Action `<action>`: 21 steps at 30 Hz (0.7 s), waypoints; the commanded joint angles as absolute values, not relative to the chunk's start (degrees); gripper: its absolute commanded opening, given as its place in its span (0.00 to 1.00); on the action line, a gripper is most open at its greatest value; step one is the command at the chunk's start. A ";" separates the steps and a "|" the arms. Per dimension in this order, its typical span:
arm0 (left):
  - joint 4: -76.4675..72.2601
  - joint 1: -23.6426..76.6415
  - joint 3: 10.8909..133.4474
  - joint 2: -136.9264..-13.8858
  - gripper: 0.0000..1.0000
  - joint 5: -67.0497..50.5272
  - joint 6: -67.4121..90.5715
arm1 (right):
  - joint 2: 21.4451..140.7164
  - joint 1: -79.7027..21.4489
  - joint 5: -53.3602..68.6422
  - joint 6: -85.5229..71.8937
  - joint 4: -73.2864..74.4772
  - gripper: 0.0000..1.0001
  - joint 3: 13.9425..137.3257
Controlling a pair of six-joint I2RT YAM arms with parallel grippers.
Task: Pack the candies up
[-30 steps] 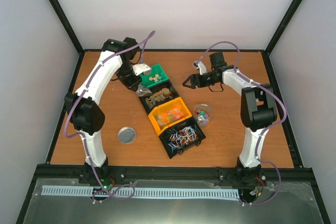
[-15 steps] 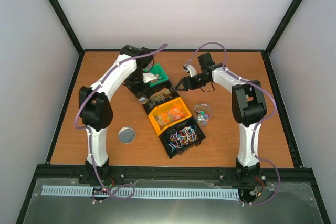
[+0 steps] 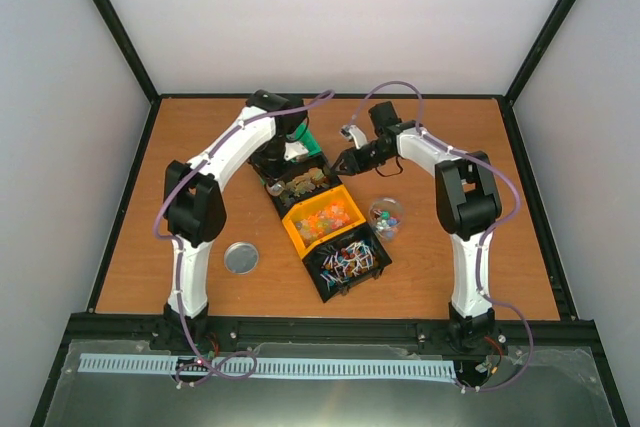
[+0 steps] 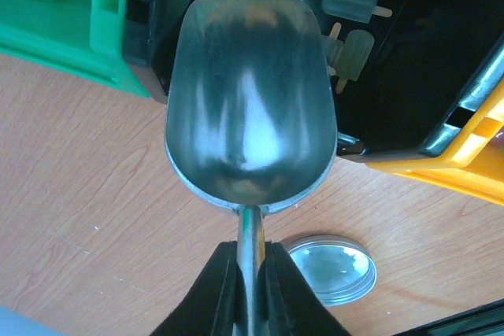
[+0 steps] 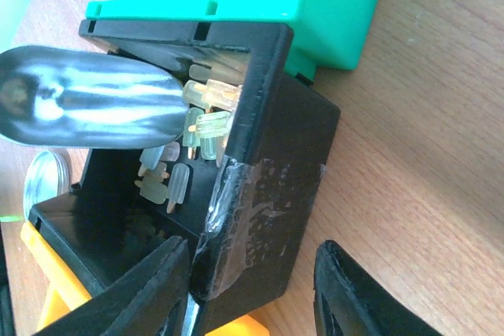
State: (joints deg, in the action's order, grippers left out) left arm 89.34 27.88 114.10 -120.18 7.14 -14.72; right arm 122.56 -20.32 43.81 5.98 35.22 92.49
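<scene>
My left gripper (image 3: 277, 169) (image 4: 250, 273) is shut on the handle of an empty silver scoop (image 4: 248, 108). The scoop's tip hangs over the near-left edge of a black bin (image 3: 300, 184) (image 4: 417, 53) that holds pale and brownish-gold candies (image 4: 350, 1) (image 5: 206, 127). My right gripper (image 3: 340, 162) (image 5: 252, 289) is open, its jaws astride that bin's taped corner wall (image 5: 268, 194), with nothing gripped. The scoop also shows in the right wrist view (image 5: 87, 108). Orange-yellow candies (image 3: 322, 215) fill an orange bin. Red-blue-white candies (image 3: 347, 259) fill a second black bin.
A green bin (image 3: 300, 145) (image 5: 315, 5) stands behind the black one. A small clear jar with a few candies (image 3: 385, 217) sits right of the orange bin (image 4: 472, 163). The round silver lid (image 3: 241, 258) (image 4: 331, 269) lies on the wooden table left of the bins.
My left arm lowered the scoop toward the black bin's edge. My right gripper moved left to the black bin's corner.
</scene>
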 commanded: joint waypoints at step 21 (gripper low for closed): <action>56.94 27.26 94.26 -117.85 0.01 -0.17 -26.82 | 128.23 -22.22 45.18 8.26 40.95 0.03 97.41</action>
State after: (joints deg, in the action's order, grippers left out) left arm 72.36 27.33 99.24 -112.53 3.60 -24.14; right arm 125.64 -20.93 47.75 5.50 39.79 97.25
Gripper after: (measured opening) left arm 0.082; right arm 0.129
